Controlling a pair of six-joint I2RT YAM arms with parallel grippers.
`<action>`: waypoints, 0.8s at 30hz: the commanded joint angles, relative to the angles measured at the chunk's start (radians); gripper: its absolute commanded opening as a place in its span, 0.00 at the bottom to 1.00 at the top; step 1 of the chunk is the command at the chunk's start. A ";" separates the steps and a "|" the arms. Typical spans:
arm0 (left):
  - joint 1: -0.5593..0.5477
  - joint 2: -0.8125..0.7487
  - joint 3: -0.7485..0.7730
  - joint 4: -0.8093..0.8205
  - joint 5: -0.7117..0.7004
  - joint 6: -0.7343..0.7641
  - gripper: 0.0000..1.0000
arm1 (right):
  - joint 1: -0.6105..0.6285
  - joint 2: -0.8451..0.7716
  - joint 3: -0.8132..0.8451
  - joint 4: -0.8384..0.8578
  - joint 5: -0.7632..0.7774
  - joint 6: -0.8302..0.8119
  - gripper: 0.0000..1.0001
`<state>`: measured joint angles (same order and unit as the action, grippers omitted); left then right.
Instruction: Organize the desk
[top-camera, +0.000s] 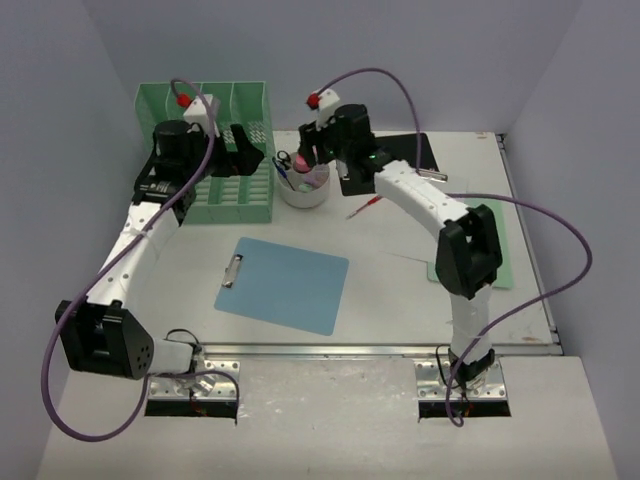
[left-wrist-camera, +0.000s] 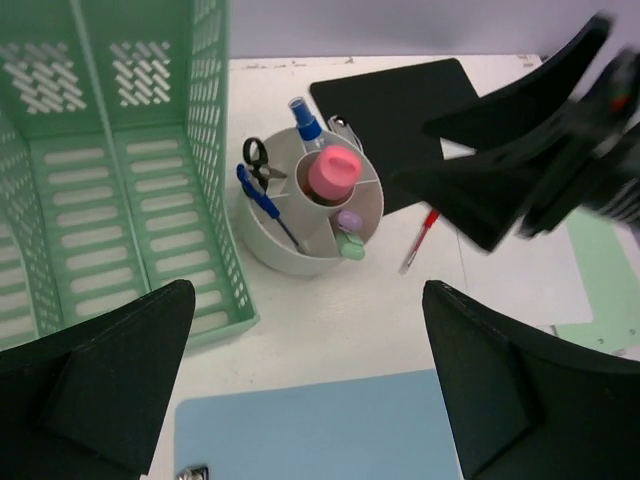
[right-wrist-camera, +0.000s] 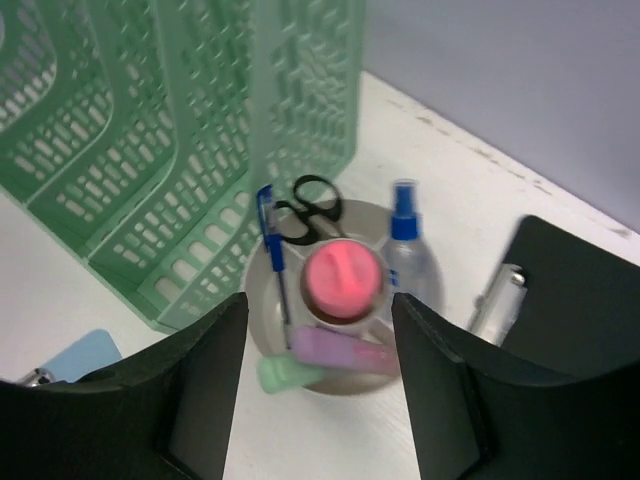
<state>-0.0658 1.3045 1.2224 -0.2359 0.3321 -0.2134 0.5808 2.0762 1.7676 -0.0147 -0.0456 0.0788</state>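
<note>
Tabletop (top-camera: 400, 290): white, walled in lavender, with loose things spread across it, so the tidying looks only part done.
File rack (top-camera: 225, 150): mint-green, in the far-left corner. The slots in view look empty, and it probably suits the flat items.
Organizer cup (left-wrist-camera: 300, 240): round and white, by the far edge near its middle, just beside the rack. Scissors (left-wrist-camera: 258, 160), a blue pen (left-wrist-camera: 262, 200), a spray bottle (left-wrist-camera: 305, 120) and a pink-capped tube (left-wrist-camera: 333, 172) stand upright in its compartments.
Right hand (right-wrist-camera: 320, 300): directly above the cup, fingers apart with nothing between them. The pink cap shows below the gap, a pose that fits dropping something into the cup.
Left hand (left-wrist-camera: 305, 290): hovers by the rack's right side, spread wide and empty, clear of the other arm.
Red pen (left-wrist-camera: 418, 240): lies flat just right of the cup, at the corner of the black pad (left-wrist-camera: 390, 110). It is loose and a likely next pick.
Clipboard (top-camera: 283, 285): blue, flat, mid-tabletop toward the near edge.
Green sheet (left-wrist-camera: 598, 265): lies flat toward the right edge.
</note>
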 joint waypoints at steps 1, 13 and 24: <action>-0.101 0.050 0.107 0.032 -0.031 0.156 0.94 | -0.149 -0.172 0.043 -0.097 -0.014 0.165 0.61; -0.448 0.655 0.645 -0.073 0.021 0.373 0.53 | -0.581 -0.488 -0.477 -0.197 -0.230 0.361 0.61; -0.537 1.090 0.908 0.009 -0.110 0.364 0.55 | -0.711 -0.660 -0.718 -0.211 -0.329 0.346 0.61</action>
<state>-0.6167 2.3653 2.0666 -0.2958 0.2611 0.1570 -0.1196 1.4910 1.0519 -0.2638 -0.3241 0.4267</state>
